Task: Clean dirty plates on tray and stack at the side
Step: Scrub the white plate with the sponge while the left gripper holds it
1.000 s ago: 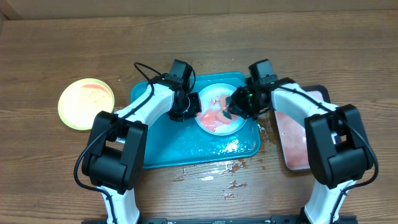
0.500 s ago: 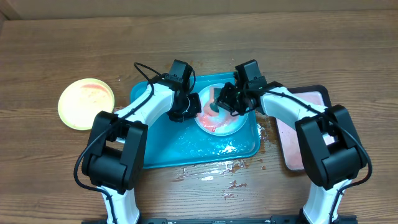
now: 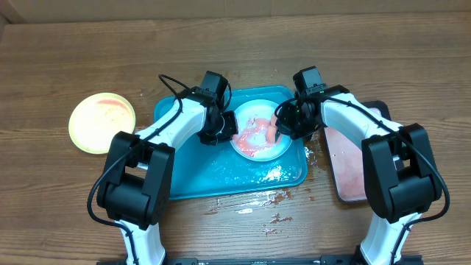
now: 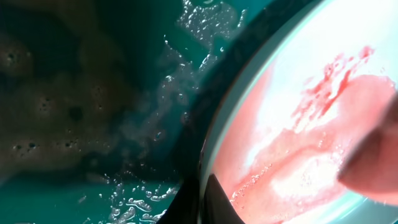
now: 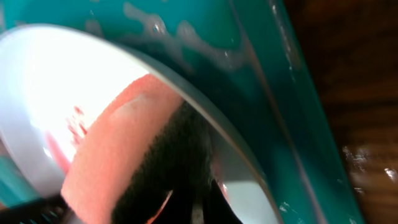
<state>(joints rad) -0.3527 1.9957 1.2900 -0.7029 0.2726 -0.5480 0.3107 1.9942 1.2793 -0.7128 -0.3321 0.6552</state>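
Observation:
A light blue plate (image 3: 254,142), smeared with red-orange sauce, lies in the right half of the teal tray (image 3: 191,168). My left gripper (image 3: 223,132) is shut on the plate's left rim; in the left wrist view the rim (image 4: 211,143) runs between the dark fingertips (image 4: 217,202) over the wet tray (image 4: 74,93). My right gripper (image 3: 280,125) is shut on a pink sponge (image 3: 271,133) pressed on the plate's right side. The right wrist view shows the sponge (image 5: 106,155), its dark scouring face toward the gripper (image 5: 199,208), on the plate (image 5: 50,74). A yellow-green plate (image 3: 102,122) sits on the table to the left.
A black-rimmed tray with a pinkish inside (image 3: 353,158) stands just right of the teal tray, under the right arm. Foam and sauce splashes (image 3: 274,200) lie on the wood in front of the teal tray. Soapy water pools in the tray's lower right corner (image 3: 272,174).
My right gripper swept the sponge left across the plate and has come back to its right side, spreading the sauce smear. The left gripper has kept hold of the rim.

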